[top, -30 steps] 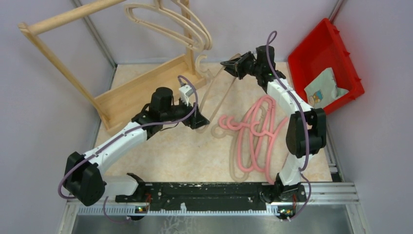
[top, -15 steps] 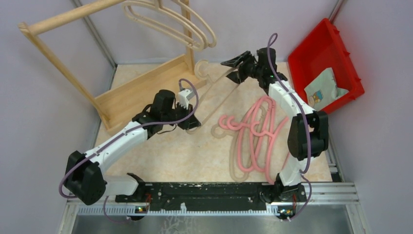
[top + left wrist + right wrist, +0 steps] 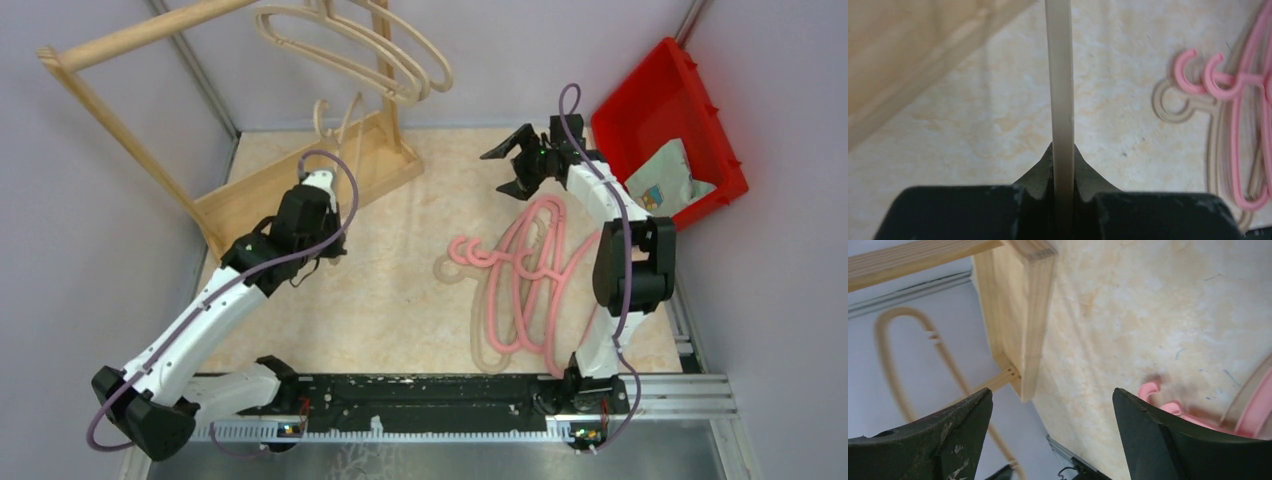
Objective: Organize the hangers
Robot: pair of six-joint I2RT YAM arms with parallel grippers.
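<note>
- Top external view: two beige hangers (image 3: 385, 55) hang by their hooks from the top pole of the wooden rack (image 3: 130, 38). A tangle of pink hangers (image 3: 525, 275) lies on the table (image 3: 380, 310) in front of the right arm.
- Left wrist view: the left gripper (image 3: 1063, 172) is closed narrow on a straight bar of a third beige hanger (image 3: 1060, 75), with a finger pressed against each side. From above, this hanger is lifted off the table near the rack's base, below the pole.
- Same view: a further beige hanger (image 3: 1158, 102) lies under the pink ones, its hook showing at their edge.
- Assessment: gripping the bar leaves the hook free, which suits hooking it over the pole beside the two hung there.
- Right gripper (image 3: 512, 168): fingers spread wide, holding nothing, hovering near the far end of the pink tangle and beside the red bin (image 3: 650, 110). It appears placed for a next pick.
- Risk noted: the pink hangers interlock, so lifting one would likely drag its neighbours.
</note>
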